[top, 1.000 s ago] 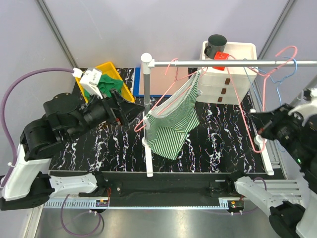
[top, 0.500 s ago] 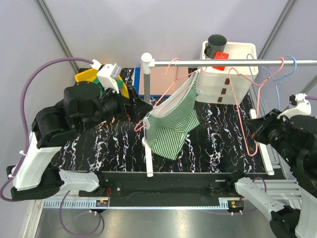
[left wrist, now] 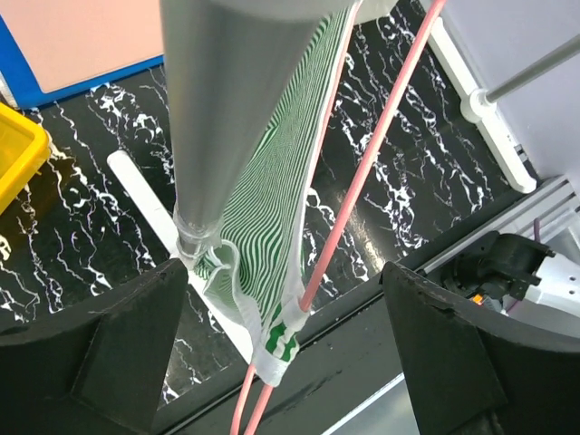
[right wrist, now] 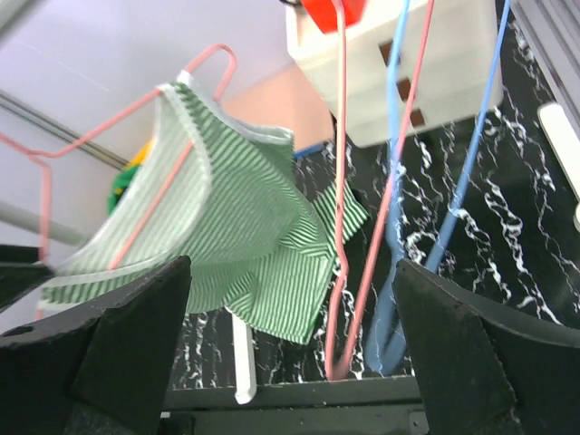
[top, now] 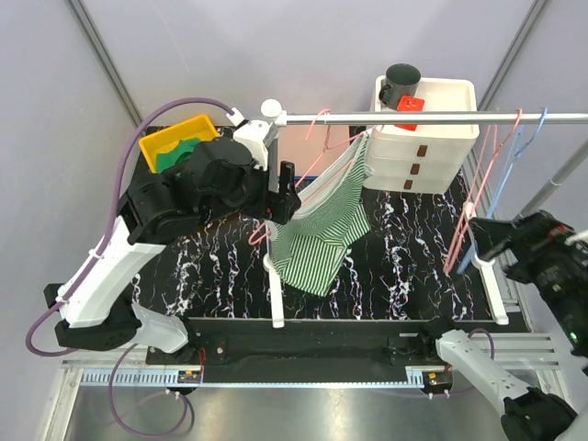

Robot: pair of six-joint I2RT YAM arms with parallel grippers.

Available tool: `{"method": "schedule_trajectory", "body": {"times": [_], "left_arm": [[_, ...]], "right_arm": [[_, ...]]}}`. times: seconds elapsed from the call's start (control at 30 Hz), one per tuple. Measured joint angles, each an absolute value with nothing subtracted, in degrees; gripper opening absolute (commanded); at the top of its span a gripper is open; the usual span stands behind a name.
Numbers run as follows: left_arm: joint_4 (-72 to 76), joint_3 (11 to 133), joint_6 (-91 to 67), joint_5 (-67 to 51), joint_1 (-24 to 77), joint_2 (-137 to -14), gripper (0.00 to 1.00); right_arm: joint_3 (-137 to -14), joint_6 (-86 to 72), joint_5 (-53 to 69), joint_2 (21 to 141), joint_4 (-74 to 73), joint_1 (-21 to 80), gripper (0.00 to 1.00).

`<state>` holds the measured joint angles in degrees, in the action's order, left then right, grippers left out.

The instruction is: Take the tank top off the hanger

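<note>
The green-and-white striped tank top (top: 322,230) hangs on a pink hanger (top: 321,125) hooked over the silver rail (top: 432,117). My left gripper (top: 291,195) is raised at the garment's left end, open. In the left wrist view its jaws (left wrist: 281,362) stand wide on either side of the tank top's strap end (left wrist: 276,337), where the hanger's (left wrist: 362,172) corner pokes through, and touch neither. The rack post (left wrist: 231,118) stands close in front. My right gripper (top: 493,250) is open at the right, holding nothing. From it I see the tank top (right wrist: 236,236) well ahead.
An empty pink hanger (top: 469,202) and a blue hanger (top: 503,175) hang at the rail's right end, close to my right gripper. White drawers (top: 404,156) carry a black cup (top: 402,79) and a red piece (top: 409,104). A yellow bin (top: 175,138) sits back left.
My left arm sank and swung right up to the tank top's left end. My right gripper opened and let go of the empty pink hanger, which swung back under the rail.
</note>
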<state>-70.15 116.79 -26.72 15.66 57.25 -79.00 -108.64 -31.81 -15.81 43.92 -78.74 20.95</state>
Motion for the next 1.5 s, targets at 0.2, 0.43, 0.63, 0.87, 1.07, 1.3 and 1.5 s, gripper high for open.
{"method": "schedule_trajectory", "body": {"times": [0.2, 0.43, 0.63, 0.87, 1.07, 1.3, 1.5], "left_arm": [[-70.1, 114.7, -25.9, 15.5, 57.3, -78.8, 0.84], [-69.8, 113.1, -25.4, 15.3, 57.3, -78.7, 0.65], [-68.8, 110.6, -25.5, 14.5, 57.3, -78.6, 0.36], [-67.7, 108.9, -25.5, 11.9, 57.3, -78.4, 0.0], [-67.1, 110.8, -26.0, 10.2, 57.2, -78.4, 0.0], [-66.0, 120.2, -26.2, 6.9, 57.0, -80.2, 0.0], [-65.9, 126.7, -27.6, 4.3, 56.9, -85.2, 0.0]], "right_arm": [[-113.6, -29.2, -10.5, 38.9, -77.5, 20.9, 1.0], [-111.6, -27.7, 10.2, 37.3, -66.1, 20.9, 1.0], [-102.9, -30.5, 29.4, 45.5, -57.5, 20.9, 1.0], [-94.6, -31.3, 35.9, 54.0, -56.0, 20.9, 1.0], [-93.2, -31.0, 37.2, 51.9, -54.1, 20.9, 1.0], [-92.1, -29.7, 37.1, 49.8, -53.7, 20.9, 0.99], [-91.9, -29.5, 37.0, 50.1, -53.8, 20.9, 1.0]]}}
